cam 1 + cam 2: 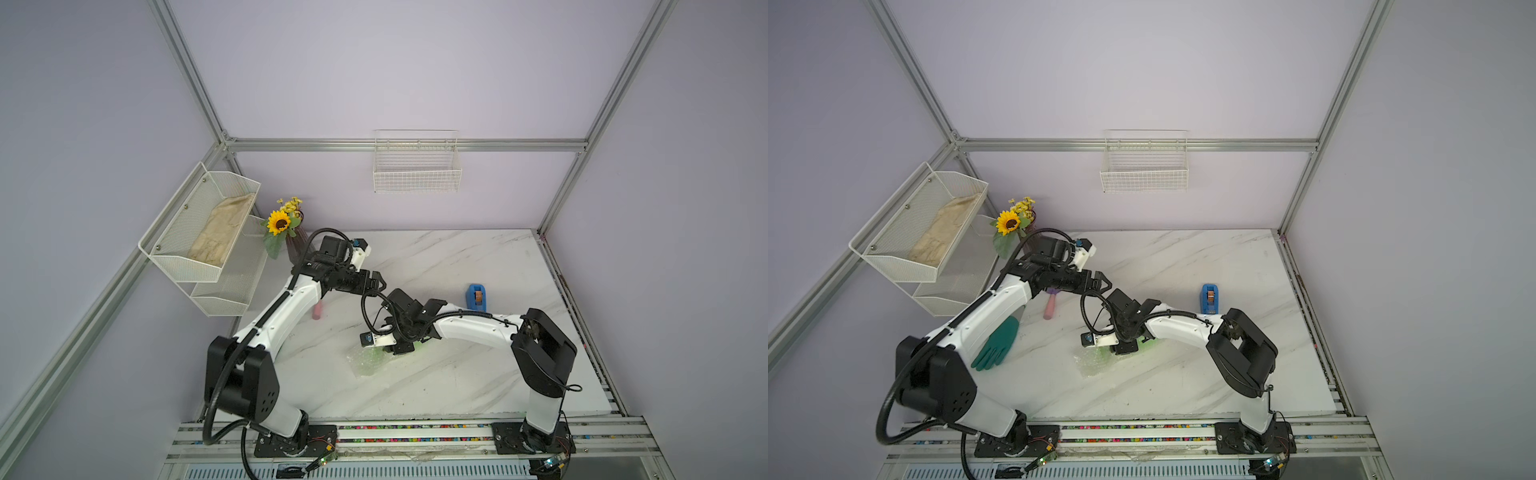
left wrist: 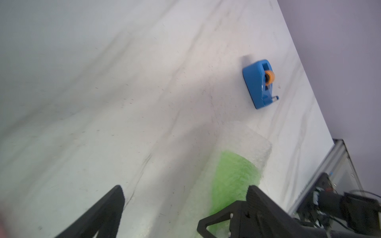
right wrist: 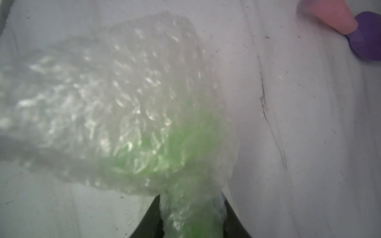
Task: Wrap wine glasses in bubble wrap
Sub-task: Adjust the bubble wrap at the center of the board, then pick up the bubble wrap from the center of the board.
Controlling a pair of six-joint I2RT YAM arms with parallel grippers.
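Bimanual cell, seen from above and from both wrists. One lime-green goblet (image 3: 169, 152) is shown on the marble tabletop (image 1: 457, 374), near its middle. The goblet is enclosed in one sheet of bubble wrap (image 3: 103, 92), which is rolled around it into a loose tube. In a top view only green patches (image 1: 376, 355) are seen through the film, under the right arm's wrist.

The right gripper (image 3: 191, 197) is lowered onto the middle of the bundle. Its two fingers (image 3: 151, 224) are set at either side of a narrow wrapped green part, and the wrap fills the gap between them. Whether they are pressing on it or have let go cannot be told.

The left gripper (image 2: 184, 188) is held clear of the bundle, farther back over the tabletop. Its two fingers (image 2: 111, 202) are spread wide, and nothing is held between them.

Other items are counted as follows:
- One blue tape dispenser (image 1: 476, 296) with an orange-brown roll is seen toward the right edge.
- One pink tool with a purple end (image 1: 1050, 307) is seen under the left arm.
- One teal glove (image 1: 998, 343) is seen beside that arm.
- One dark vase (image 1: 296, 245) holds one sunflower (image 1: 279, 222) and small yellow blossoms.
- One two-tier mesh shelf (image 1: 187, 270) is fixed to the left wall.
- One wire basket (image 1: 417, 180) is fixed to the back wall.
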